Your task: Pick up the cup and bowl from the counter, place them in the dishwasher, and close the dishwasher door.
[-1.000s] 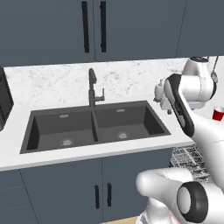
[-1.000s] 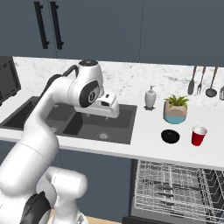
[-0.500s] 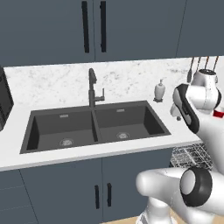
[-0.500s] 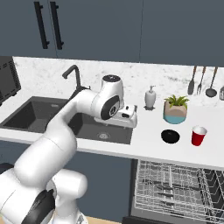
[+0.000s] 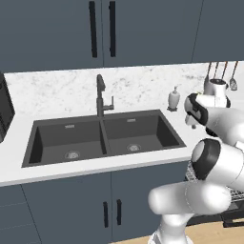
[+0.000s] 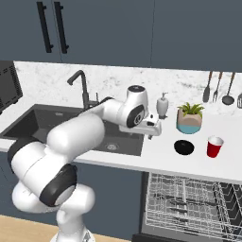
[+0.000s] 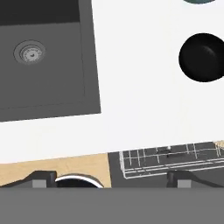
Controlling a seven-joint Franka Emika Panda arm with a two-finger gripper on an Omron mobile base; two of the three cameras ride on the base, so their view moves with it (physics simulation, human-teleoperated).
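A teal-and-beige plant pot [image 6: 190, 122] with a green plant stands near the backsplash, just right of a white soap dispenser [image 6: 163, 105]. A black faucet [image 5: 101, 94] rises behind the sink, and utensils [image 6: 218, 87] hang on the wall.

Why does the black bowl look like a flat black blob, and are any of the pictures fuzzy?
In the hand view the bowl is so dark that almost no shading shows inside it, and it throws no clear shadow on the counter. In the right base view the light is even, with no visible shadow beside the cup. The left base view looks slightly soft, with no glare.
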